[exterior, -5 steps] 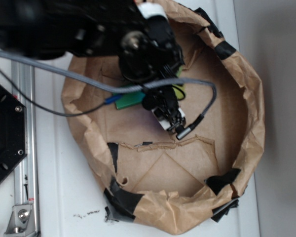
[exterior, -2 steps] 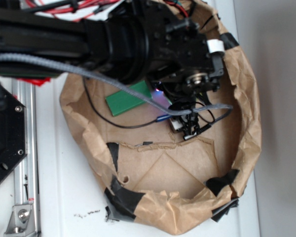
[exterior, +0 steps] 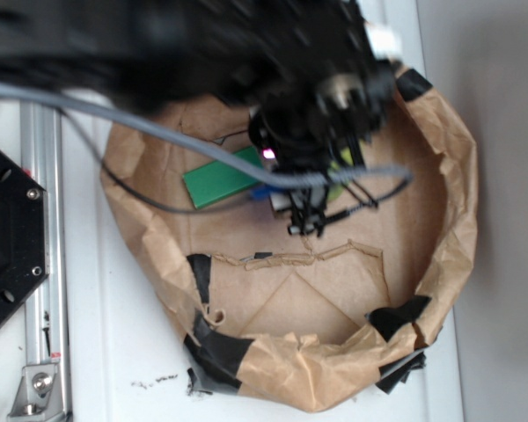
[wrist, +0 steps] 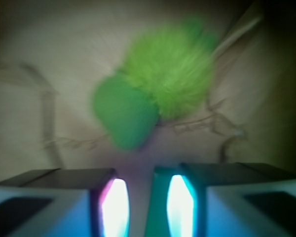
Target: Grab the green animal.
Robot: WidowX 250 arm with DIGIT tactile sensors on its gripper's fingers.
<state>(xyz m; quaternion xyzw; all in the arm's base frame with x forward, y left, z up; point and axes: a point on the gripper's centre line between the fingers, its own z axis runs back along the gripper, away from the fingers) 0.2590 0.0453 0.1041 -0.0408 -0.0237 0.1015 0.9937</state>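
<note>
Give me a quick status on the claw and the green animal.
Claw empty, fingers close together with a narrow gap. Green animal lying on the brown paper just ahead of the fingertips, not touched. Nothing between them.

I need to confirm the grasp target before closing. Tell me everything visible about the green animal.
The green animal is a small plush toy with a fuzzy lime-green body and a smooth, rounded, darker-green part facing the camera. It lies on the brown paper, ahead of the gripper and apart from it. The wrist view is blurred, so finer markings cannot be made out. In the exterior view the arm hides nearly all of it.
</note>
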